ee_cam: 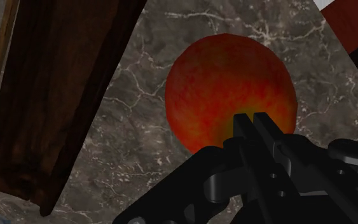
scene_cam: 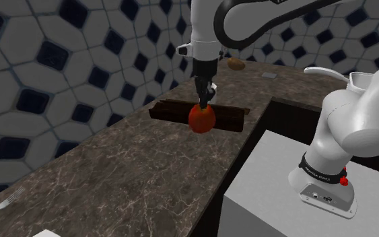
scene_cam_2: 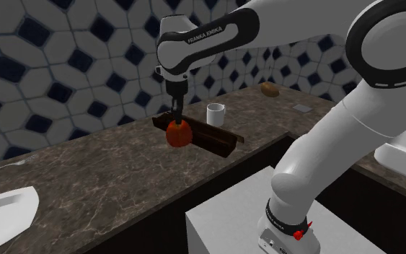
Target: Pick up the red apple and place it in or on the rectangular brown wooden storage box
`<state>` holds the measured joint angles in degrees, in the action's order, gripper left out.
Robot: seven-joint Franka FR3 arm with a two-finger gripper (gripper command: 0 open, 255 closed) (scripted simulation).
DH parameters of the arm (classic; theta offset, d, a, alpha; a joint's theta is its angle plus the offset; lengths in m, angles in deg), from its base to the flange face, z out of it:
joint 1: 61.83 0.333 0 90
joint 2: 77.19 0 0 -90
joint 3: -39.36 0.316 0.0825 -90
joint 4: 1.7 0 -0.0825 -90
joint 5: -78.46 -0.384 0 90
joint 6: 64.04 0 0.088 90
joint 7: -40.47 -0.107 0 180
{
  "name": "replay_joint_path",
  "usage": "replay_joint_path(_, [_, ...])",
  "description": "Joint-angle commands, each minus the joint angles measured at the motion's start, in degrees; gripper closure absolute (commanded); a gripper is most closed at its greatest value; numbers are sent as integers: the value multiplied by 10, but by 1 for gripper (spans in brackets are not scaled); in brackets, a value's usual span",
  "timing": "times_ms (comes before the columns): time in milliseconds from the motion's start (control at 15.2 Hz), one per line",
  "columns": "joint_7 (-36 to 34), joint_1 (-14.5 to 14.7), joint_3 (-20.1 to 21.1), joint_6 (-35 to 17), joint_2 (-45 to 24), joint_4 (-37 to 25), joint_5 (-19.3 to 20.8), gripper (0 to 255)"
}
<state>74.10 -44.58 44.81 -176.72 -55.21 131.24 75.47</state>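
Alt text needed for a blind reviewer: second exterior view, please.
A white Franka arm has its black gripper on top of a red apple beside a dark brown wooden box on a marbled brown counter. A white mug stands behind the box, and a white plate lies at the view's lower left.

Shoulder camera sat behind the stand (scene_cam: 268, 182), which showed at five o'clock, and looked down toward eleven o'clock along the marble counter (scene_cam: 114, 175). Second exterior camera faced much the same way, slightly farther back. Wrist camera hung close above the apple (ee_cam: 228, 83). All three shared the apple, the dark box (ee_cam: 56, 95) and the counter.
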Motion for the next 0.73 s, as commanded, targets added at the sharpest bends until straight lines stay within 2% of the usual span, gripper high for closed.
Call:
replay_joint_path(0, [-1, 0, 0, 17, 2, -15, 0, 255])
replay_joint_path(660, [-2, -1, -2, 95, 8, -87, 2, 255])
